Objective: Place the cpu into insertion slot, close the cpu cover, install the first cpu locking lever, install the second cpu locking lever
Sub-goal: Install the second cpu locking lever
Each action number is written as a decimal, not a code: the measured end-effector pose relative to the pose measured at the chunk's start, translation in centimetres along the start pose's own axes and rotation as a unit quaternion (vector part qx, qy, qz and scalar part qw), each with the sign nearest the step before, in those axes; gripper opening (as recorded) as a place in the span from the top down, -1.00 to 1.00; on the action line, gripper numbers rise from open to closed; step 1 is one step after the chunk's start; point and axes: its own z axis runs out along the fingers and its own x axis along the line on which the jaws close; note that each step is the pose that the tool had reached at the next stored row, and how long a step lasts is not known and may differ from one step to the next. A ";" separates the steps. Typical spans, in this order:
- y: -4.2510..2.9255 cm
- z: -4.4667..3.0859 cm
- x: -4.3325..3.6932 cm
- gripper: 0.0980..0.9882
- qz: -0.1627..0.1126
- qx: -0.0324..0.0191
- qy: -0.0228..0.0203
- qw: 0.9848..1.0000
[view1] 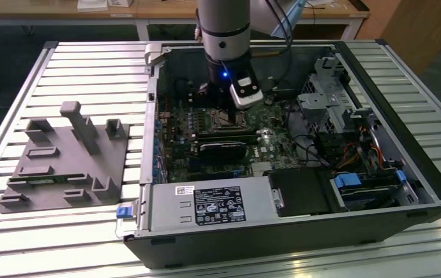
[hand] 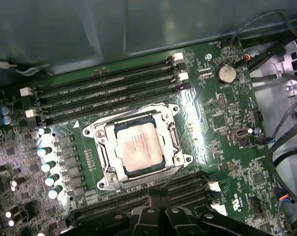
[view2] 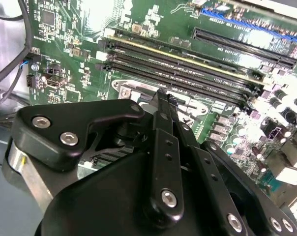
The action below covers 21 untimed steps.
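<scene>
While the gripper [view1: 226,107] hangs low over the motherboard [hand: 222,132], its jaws drawn together on nothing, the cpu [hand: 138,146] lies seated in the insertion slot [hand: 105,156], with the cpu cover [hand: 170,129] framing it.

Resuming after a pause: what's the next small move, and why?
Probably ease the pincer down to the cpu cover edge to start on the levers: the cpu is seated, the cpu cover lies flat around it, and the pincer hangs just beside it.
</scene>
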 end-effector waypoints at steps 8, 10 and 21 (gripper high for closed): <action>-0.18 0.15 0.11 0.98 -0.042 -0.006 0.002 0.999; -0.24 0.22 0.19 0.98 -0.052 -0.007 0.002 0.999; -0.43 0.35 0.39 0.98 -0.062 -0.004 0.024 0.998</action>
